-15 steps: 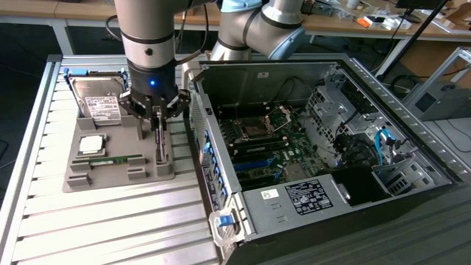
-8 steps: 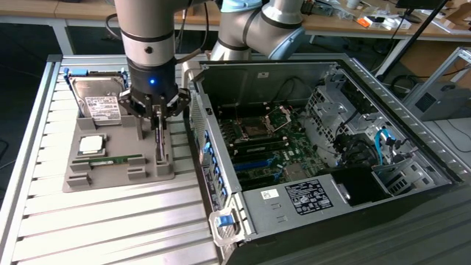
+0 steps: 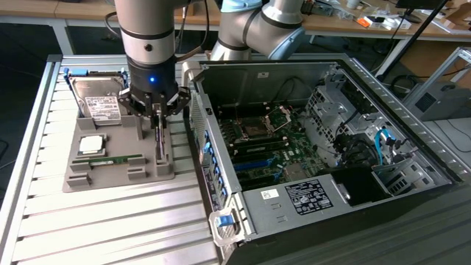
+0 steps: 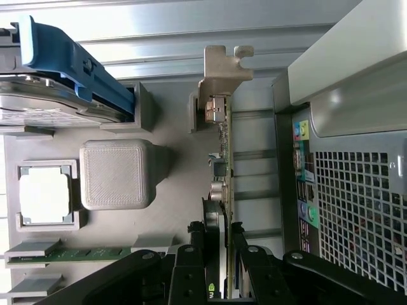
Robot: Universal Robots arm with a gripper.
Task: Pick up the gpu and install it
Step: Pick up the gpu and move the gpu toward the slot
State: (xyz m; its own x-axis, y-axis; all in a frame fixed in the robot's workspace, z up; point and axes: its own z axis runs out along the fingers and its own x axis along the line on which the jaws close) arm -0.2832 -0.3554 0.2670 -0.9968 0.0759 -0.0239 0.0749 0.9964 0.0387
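The gripper pinches the upper edge of the gpu, which stands on edge in a slot at the tray's three o'clock side in the exterior view. Standing upright likely leaves both flat faces free for gripping, just beside the open case.

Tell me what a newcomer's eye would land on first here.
The arm's tool is closed on the gpu, which stands on edge in the grey tray at the exterior view's left. Beside it, toward that view's right, the open computer case lies with its motherboard exposed.
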